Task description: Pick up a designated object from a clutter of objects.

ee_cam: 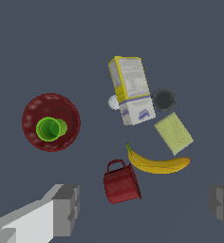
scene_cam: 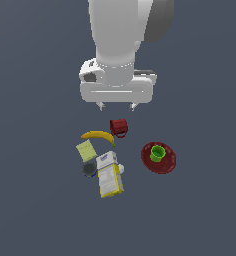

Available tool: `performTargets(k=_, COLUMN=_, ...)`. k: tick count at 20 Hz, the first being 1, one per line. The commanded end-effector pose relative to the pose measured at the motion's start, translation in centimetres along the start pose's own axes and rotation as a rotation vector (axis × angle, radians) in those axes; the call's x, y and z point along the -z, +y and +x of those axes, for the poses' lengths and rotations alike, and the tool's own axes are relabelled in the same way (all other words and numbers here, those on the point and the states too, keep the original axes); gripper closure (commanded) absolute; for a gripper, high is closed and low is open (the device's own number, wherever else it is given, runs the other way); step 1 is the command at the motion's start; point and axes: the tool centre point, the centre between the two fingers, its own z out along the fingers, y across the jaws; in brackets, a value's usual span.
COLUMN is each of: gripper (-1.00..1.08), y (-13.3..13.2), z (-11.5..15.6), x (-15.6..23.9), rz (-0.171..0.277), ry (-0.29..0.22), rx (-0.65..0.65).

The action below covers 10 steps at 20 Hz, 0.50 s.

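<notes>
The designated object, a yellow-sided carton point(scene_cam: 109, 175) point(ee_cam: 131, 88) with a white printed front and a blue mark at one end, lies flat among the clutter. Around it are a yellow banana point(scene_cam: 98, 135) point(ee_cam: 157, 163), a dark red mug point(scene_cam: 119, 127) point(ee_cam: 121, 182), a pale green square point(scene_cam: 85, 150) point(ee_cam: 173, 132), a dark disc point(scene_cam: 89, 170) point(ee_cam: 163, 99) and a white ball point(scene_cam: 121, 168) point(ee_cam: 113, 101) half hidden by the carton. My gripper point(scene_cam: 117, 106) point(ee_cam: 144, 206) hangs open, high above the floor, with nothing between its fingers point(ee_cam: 66, 209).
A red plate point(scene_cam: 168, 162) point(ee_cam: 33, 137) with a green cup point(scene_cam: 157, 153) point(ee_cam: 51, 128) standing in it lies apart from the group, on the exterior view's right. All items rest on a plain dark grey floor.
</notes>
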Motion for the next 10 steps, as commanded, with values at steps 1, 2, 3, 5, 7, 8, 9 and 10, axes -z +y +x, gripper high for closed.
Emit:
performTargets(k=1, gripper=-0.92, y=0.0, z=0.0, x=0.0, rz=0.000, ry=0.000, rx=0.000)
performTargets(k=2, gripper=-0.92, y=0.0, z=0.0, x=0.0, rz=0.001, ry=0.000, rx=0.000)
performTargets(k=3, gripper=-0.92, y=0.1, z=0.0, x=0.1, rz=0.002, ry=0.001, rx=-0.002)
performTargets(k=5, gripper=-0.92, y=0.3, z=0.1, x=0.3, rz=0.009, ry=0.003, rx=-0.007)
performTargets(k=7, gripper=-0.92, y=0.7, z=0.1, x=0.8, rz=0.021, ry=0.006, rx=-0.015)
performTargets(k=8, gripper=-0.92, y=0.8, z=0.1, x=0.9, rz=0.025, ry=0.007, rx=-0.019)
performTargets(k=9, gripper=-0.92, y=0.9, z=0.2, x=1.1, rz=0.029, ry=0.008, rx=-0.021)
performTargets(k=10, gripper=-0.92, y=1.0, z=0.2, x=1.1, rz=0.031, ry=0.009, rx=-0.023)
